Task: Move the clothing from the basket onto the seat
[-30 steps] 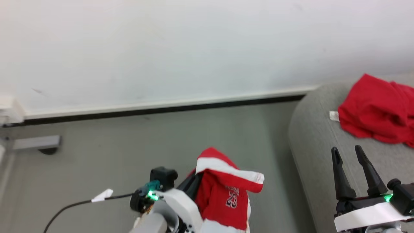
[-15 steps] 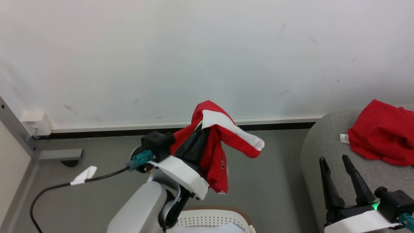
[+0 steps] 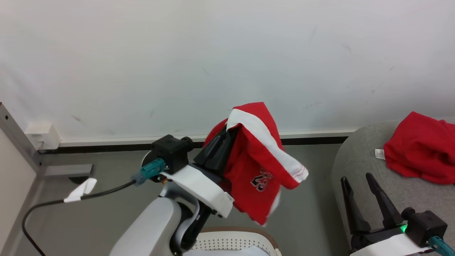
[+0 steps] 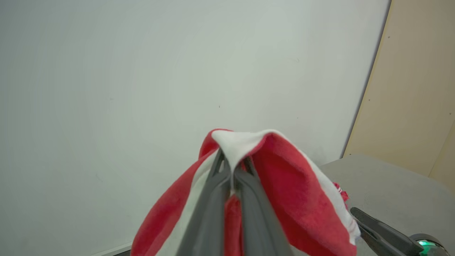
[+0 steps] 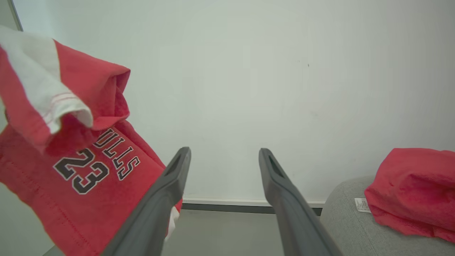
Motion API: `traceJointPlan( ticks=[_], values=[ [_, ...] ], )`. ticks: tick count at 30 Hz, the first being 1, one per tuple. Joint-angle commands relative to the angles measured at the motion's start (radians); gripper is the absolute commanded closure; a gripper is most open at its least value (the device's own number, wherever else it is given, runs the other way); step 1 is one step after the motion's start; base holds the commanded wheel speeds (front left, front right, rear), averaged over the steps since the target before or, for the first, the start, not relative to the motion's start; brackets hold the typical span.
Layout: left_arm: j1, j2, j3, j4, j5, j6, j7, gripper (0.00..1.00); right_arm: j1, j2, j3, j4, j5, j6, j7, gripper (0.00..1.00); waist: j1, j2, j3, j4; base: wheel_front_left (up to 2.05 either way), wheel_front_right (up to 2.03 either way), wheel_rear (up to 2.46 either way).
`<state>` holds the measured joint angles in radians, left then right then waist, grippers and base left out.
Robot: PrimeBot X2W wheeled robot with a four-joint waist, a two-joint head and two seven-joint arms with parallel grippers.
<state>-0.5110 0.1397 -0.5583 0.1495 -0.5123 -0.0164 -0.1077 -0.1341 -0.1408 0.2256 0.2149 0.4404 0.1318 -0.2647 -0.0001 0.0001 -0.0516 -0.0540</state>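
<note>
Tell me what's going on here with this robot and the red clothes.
The robot is moving laundry from a basket to a grey seat. Its left gripper is shut on a red garment with a white band and the number 23, holding it in the air above the basket. A plain red garment lies on the seat. The right gripper is open and empty, by the seat's edge.
</note>
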Motion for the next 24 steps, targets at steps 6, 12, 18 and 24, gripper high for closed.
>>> traceJointPlan(
  ticks=[6, 12, 18, 24],
  values=[
    [0.011, 0.021, 0.014, -0.013, -0.011, 0.012, 0.006, 1.0, -0.001, -0.01, 0.047, 0.005, 0.002, -0.002, 0.001, 0.0, 0.0001, -0.0001, -0.001, -0.006, 0.0, 0.0, 0.0],
    [-0.011, 0.016, 0.026, 0.011, -0.03, 0.015, -0.002, 1.0, -0.035, -0.024, 0.196, 0.028, 0.006, -0.002, 0.001, 0.0, 0.0001, -0.0001, 0.001, -0.005, 0.0, 0.0, 0.0],
    [-0.03, 0.003, 0.022, 0.033, -0.034, 0.014, -0.008, 1.0, -0.068, -0.02, 0.345, 0.054, 0.02, -0.002, 0.016, 0.0, 0.0001, -0.0001, 0.001, -0.001, 0.0, 0.0, 0.0],
    [-0.041, -0.006, 0.014, 0.041, -0.037, 0.01, -0.012, 1.0, -0.128, -0.001, 0.483, 0.151, -0.025, -0.002, 0.054, 0.0, 0.0001, -0.0001, -0.001, 0.006, 0.0, 0.0, 0.0]
  ],
)
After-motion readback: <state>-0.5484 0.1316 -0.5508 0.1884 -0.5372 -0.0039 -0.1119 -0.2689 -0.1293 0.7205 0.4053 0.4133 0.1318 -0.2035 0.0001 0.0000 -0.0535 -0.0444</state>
